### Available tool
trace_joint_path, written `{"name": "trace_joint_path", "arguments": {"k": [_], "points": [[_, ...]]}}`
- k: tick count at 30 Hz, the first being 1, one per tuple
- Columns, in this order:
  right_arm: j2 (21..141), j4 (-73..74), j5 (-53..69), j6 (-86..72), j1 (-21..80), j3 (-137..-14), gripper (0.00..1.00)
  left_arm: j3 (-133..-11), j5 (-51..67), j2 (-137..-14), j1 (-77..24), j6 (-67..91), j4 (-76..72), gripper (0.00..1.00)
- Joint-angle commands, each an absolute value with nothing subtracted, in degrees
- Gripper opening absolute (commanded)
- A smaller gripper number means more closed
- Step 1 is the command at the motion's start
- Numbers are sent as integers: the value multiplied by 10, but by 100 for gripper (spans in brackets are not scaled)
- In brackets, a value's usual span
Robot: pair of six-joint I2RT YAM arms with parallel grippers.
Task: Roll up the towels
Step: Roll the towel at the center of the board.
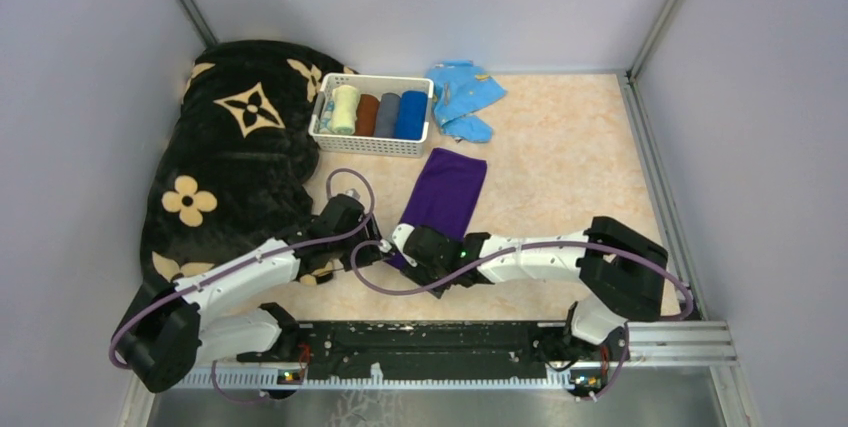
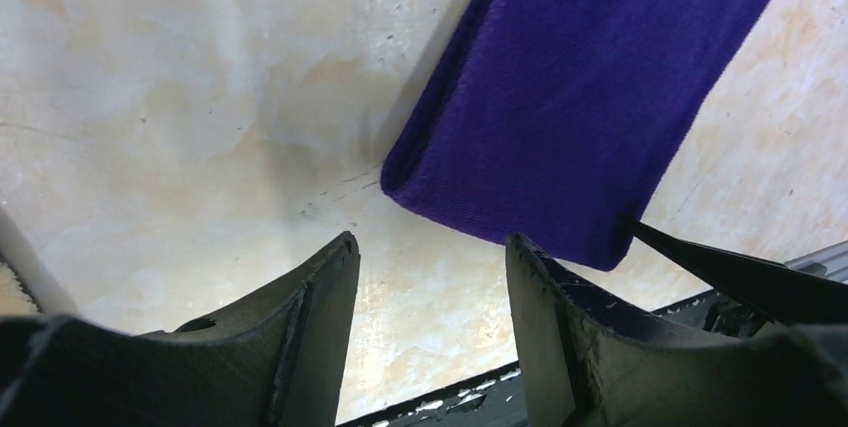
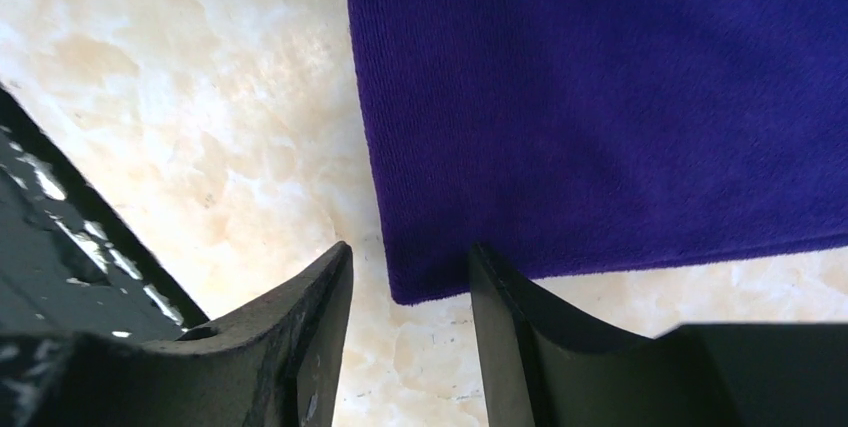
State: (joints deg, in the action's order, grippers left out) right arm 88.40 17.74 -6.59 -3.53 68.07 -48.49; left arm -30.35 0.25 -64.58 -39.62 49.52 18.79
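Observation:
A dark purple towel (image 1: 445,192) lies flat as a folded strip on the table, its far end toward the basket. Both grippers hover at its near end. My left gripper (image 1: 378,247) (image 2: 432,239) is open, and the purple towel (image 2: 590,77) lies just beyond its right fingertip with nothing between the jaws. My right gripper (image 1: 405,252) (image 3: 412,247) is open over the purple towel's (image 3: 600,97) near right corner, which shows between its fingertips ungripped. A rolled blue towel (image 1: 411,114) and a rolled pale yellow towel (image 1: 345,109) sit in the basket.
The white basket (image 1: 372,144) at the back also holds a brown roll (image 1: 367,114) and a grey roll (image 1: 387,114). A black flowered blanket (image 1: 235,157) is heaped on the left. A light blue cloth (image 1: 462,97) lies right of the basket. Walls enclose three sides.

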Motion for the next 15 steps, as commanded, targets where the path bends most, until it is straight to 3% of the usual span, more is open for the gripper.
{"name": "trace_joint_path", "arguments": {"k": [1,8,13,15], "points": [[899,202,-112,-32,701,-505,46,-288,8,-639,-393,542,183,62],[942,214,-140,-51,711,-499,35,-276,33,-656,-393,586,158,63],[954,198,-117,-70,711,-494,4,-276,39,-663,-393,623,154,63],[919,181,-98,-78,710,-486,0,-275,44,-665,-393,643,152,63]]}}
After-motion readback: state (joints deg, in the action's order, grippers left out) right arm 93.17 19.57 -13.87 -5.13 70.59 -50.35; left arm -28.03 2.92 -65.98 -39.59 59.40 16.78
